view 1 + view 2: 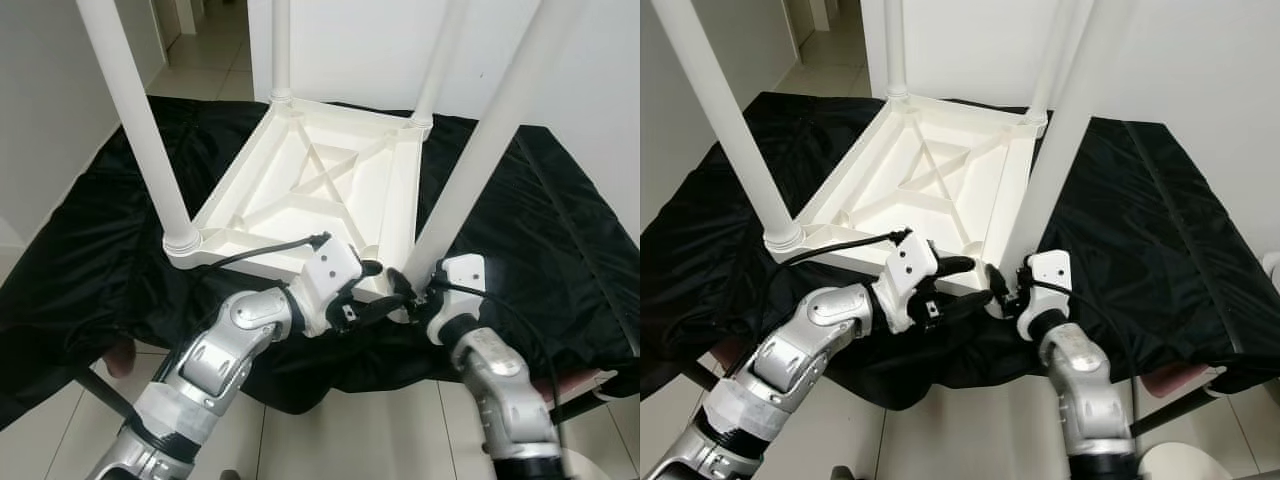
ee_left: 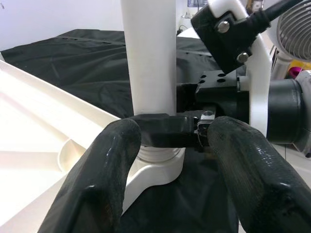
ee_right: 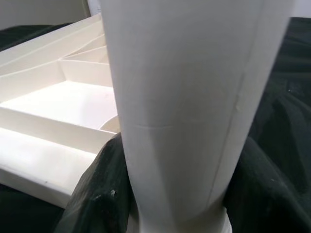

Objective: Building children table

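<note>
A white plastic children's table (image 1: 310, 190) lies upside down on a black cloth (image 1: 560, 230), with all its legs pointing up. The near right leg (image 1: 480, 150) stands in the corner socket closest to me. My right gripper (image 1: 412, 290) is shut around the base of that leg; the white tube (image 3: 184, 107) sits between its black fingers (image 3: 99, 194). My left gripper (image 1: 385, 290) is open just to the left of the same socket, its two fingers (image 2: 112, 165) spread and pointing at the leg base (image 2: 155, 155) without touching it.
The near left leg (image 1: 130, 120) rises steeply at the left, and two far legs (image 1: 281, 45) stand at the back. The cloth covers a low platform whose front edge is close to me. Tiled floor (image 1: 340, 440) lies below. A fan (image 2: 294, 29) stands off to the side.
</note>
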You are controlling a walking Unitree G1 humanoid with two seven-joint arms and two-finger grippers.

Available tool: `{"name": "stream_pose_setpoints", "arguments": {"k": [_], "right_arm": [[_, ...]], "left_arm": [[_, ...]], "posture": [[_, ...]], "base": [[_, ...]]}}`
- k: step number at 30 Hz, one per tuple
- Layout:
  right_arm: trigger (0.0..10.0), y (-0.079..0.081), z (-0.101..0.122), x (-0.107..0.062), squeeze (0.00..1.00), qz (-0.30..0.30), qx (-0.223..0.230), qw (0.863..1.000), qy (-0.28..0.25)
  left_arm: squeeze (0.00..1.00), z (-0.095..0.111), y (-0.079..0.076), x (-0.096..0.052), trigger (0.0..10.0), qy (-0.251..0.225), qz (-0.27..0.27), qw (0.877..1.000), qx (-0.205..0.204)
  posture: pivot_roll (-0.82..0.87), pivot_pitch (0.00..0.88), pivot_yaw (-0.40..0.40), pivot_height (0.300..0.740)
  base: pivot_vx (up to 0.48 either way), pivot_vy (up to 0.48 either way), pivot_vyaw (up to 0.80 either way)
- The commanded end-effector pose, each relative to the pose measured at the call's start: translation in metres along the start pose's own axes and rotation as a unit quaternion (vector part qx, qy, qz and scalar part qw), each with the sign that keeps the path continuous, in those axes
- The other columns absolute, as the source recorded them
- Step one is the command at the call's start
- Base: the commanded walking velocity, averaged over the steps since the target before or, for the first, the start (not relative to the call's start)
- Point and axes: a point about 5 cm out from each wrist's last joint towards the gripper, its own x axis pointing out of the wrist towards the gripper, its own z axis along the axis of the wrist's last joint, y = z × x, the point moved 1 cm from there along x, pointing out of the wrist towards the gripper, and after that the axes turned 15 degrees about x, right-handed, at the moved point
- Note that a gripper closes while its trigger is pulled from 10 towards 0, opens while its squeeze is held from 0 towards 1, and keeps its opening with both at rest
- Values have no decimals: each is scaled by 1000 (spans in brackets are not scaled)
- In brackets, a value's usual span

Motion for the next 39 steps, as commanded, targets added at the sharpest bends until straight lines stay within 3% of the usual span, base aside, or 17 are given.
{"name": "stream_pose_setpoints", "arguments": {"k": [1, 5, 10, 11, 20, 25, 26, 27, 33, 39], "right_arm": [[10000, -7, -13, -5, 0, -83, 5, 996, 8], [10000, 8, -14, -8, 0, -116, 22, 993, -11], [10000, 8, -12, -10, 0, -117, 29, 993, -8], [10000, 9, -12, -12, 1000, -106, 38, 994, -9], [10000, 11, -3, -12, 1000, -62, 33, 997, -26], [10000, 0, 3, -15, 1000, 4, 24, 1000, -16], [10000, -5, 6, -17, 361, 29, 15, 999, -16], [10000, -7, 9, -18, 0, 59, 4, 998, -11], [10000, -11, 15, -20, 0, 115, -16, 993, 1], [10000, -19, 17, -17, 0, 193, -43, 979, 45]], "left_arm": [[0, -2, -5, 0, 10000, -1, -29, 1000, 6], [0, -1, -7, 1, 10000, -3, -31, 999, 8], [0, -2, -8, 0, 10000, -4, -32, 999, 8], [0, -2, -8, 0, 10000, -3, -32, 999, 8], [0, -3, -8, -2, 10000, 0, -28, 1000, 10], [0, -6, -8, -5, 10000, 8, -13, 1000, 22], [0, -8, -8, -6, 10000, 12, -7, 1000, 28], [0, -10, -8, -8, 10000, 15, -3, 999, 30], [0, -11, -5, -11, 10000, 19, 8, 999, 35], [0, -15, 0, -14, 10000, 28, 23, 998, 44]], "posture": [[-58, 46, 3, 740], [-59, 41, 7, 740], [-59, 37, 4, 740], [-59, 36, 1, 740], [-57, 38, -9, 740], [-57, 36, -19, 740], [-57, 36, -19, 740], [-61, 43, -16, 740], [-67, 51, -20, 740], [-65, 58, -31, 740]], "base": [[0, 0, 0], [0, 0, 0], [0, 0, 0], [0, 0, 0], [0, 0, 0], [0, 0, 0], [0, 0, 0], [0, 0, 0], [0, 0, 0], [0, 0, 0]]}}
